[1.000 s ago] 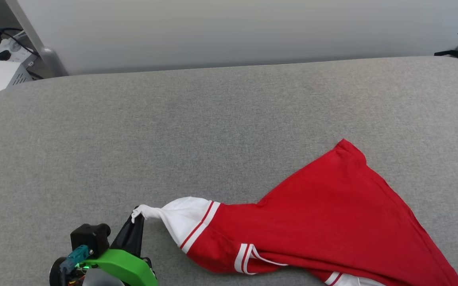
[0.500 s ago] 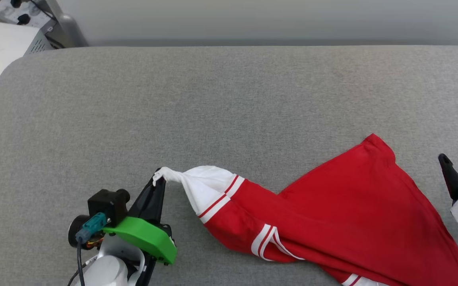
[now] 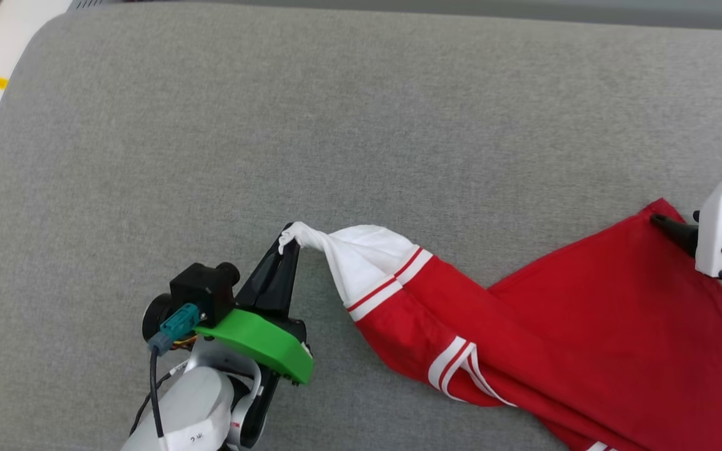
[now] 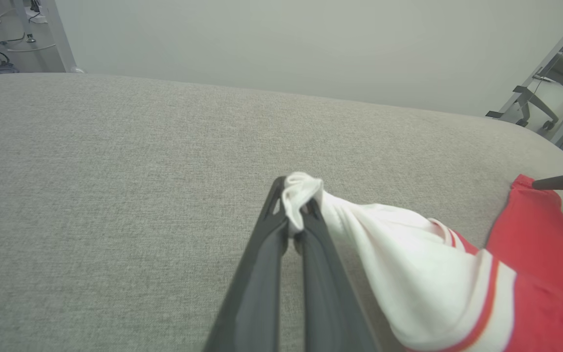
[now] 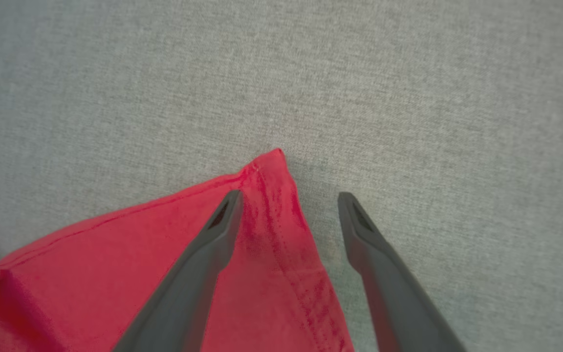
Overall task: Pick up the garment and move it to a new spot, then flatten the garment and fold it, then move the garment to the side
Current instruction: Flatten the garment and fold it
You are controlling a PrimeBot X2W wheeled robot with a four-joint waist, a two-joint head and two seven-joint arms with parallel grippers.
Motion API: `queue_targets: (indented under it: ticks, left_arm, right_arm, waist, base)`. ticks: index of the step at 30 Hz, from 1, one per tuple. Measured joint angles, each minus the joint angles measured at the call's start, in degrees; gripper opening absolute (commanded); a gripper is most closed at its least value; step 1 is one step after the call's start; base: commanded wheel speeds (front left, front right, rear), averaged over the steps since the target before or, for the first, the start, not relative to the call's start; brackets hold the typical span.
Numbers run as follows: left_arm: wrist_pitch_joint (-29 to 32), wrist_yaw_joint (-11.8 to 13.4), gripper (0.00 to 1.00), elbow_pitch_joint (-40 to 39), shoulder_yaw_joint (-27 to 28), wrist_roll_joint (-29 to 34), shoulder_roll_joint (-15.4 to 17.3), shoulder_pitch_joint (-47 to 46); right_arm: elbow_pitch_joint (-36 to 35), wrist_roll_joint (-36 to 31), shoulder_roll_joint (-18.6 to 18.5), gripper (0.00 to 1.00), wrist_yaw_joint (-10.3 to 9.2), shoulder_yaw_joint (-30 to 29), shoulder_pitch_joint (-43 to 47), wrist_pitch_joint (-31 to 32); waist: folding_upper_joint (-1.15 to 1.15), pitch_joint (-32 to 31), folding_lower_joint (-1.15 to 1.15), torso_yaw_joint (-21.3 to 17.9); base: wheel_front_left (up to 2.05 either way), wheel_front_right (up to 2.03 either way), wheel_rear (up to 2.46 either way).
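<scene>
A red T-shirt (image 3: 586,326) lies across the lower right of the head view on a grey fabric-covered surface (image 3: 336,125). It is unfolded, and creases run from lower right towards the centre. Its white sleeve (image 3: 367,257), edged with a white-and-red stripe trim (image 3: 386,285), is drawn into a taut twist pointing left. A second striped band shows lower down among the folds.

The left gripper (image 3: 287,235) is clenched on the tip of that sleeve. In the left wrist view its two dark fingers (image 4: 262,264) meet, with a bunched knot of white cloth pinched between their ends. A green bracket (image 3: 261,341) and a black camera block (image 3: 201,288) sit on the wrist at the lower left of the head view.

The right gripper (image 5: 291,196) is released, its jaws spread wide over the shirt's hem corner (image 5: 269,161). In the right wrist view one finger lies over the red cloth and the other over bare grey fabric just beside the hem edge. Whether either tip touches down is hard to tell.

At the upper right of the left wrist view stands what may be an office chair (image 4: 555,73), too blurred to be sure.
</scene>
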Motion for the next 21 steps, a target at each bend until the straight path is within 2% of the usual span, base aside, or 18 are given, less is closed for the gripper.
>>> queue_targets:
  ticks: [8,9,10,11,12,17,21]
  left_arm:
    - [-1.2,-0.6,0.0,1.6,-0.3,0.2,-1.5,-1.1]
    - [-1.2,-0.6,0.0,1.8,-0.3,0.2,-1.6,-1.1]
    - [-1.3,-0.6,0.0,1.9,-0.3,0.2,-1.6,-1.1]
    - [-1.4,-0.7,0.0,2.1,-0.3,0.2,-1.7,-1.1]
    - [-1.6,-0.8,0.0,2.4,-0.3,0.2,-1.8,-1.1]
    - [-1.7,-1.0,0.0,3.3,-0.2,0.2,-2.0,-1.1]
    - [-1.7,-1.0,0.0,3.6,-0.1,0.2,-1.9,-1.0]
  right_arm:
    - [5.2,1.7,-2.6,1.0,-0.01,6.3,-3.3,8.7]
    - [5.3,2.0,-2.9,0.89,-0.01,6.5,-3.5,9.7]
    - [5.4,2.2,-3.1,0.48,-0.01,6.5,-3.6,10.4]
    - [5.5,2.6,-3.2,0.11,-0.01,6.5,-3.8,11.1]
    - [5.5,2.9,-3.3,0.0,-0.01,6.5,-3.9,11.8]
    - [6.4,3.3,-3.0,0.0,-0.02,6.6,-3.8,12.4]
    - [6.9,3.5,-2.3,0.0,-0.05,5.8,-3.7,9.6]
  waist:
    - [0.0,3.2,0.0,2.7]
    - [0.0,3.3,0.0,3.0]
    - [0.0,3.4,0.0,3.2]
    - [0.0,3.5,0.0,3.4]
    - [0.0,3.5,0.0,3.6]
    - [0.0,2.7,0.0,3.5]
    - [0.0,1.3,0.0,3.2]
  base:
    - [0.0,0.0,0.0]
    - [0.0,0.0,0.0]
    - [0.0,0.0,0.0]
    - [0.0,0.0,0.0]
    - [0.0,0.0,0.0]
    - [0.0,0.0,0.0]
    - [0.0,0.0,0.0]
